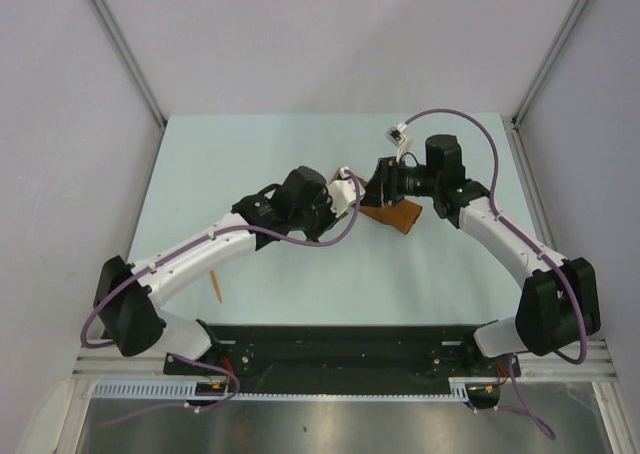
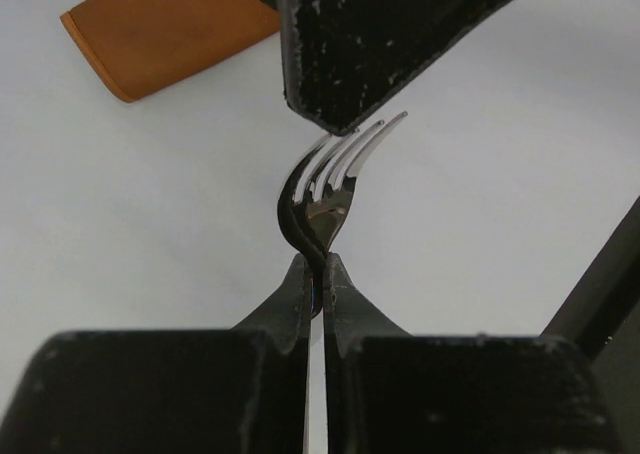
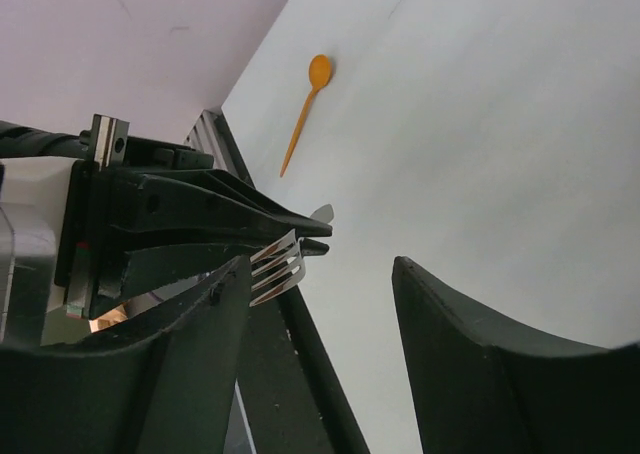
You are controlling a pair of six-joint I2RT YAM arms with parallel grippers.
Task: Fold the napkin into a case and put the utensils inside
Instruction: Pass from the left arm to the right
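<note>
My left gripper is shut on the neck of a silver metal fork, tines pointing up and away. The fork tines sit just beside one finger of my right gripper, which is open and empty. The rust-orange napkin, folded into a narrow case, lies on the table under the right gripper; its straight end shows in the left wrist view. An orange spoon lies apart on the table; in the top view it shows as a thin orange piece by the left arm.
The two grippers meet over the table's middle, the left one almost touching the right. Grey walls with metal rails close in the table on three sides. A black base rail runs along the near edge.
</note>
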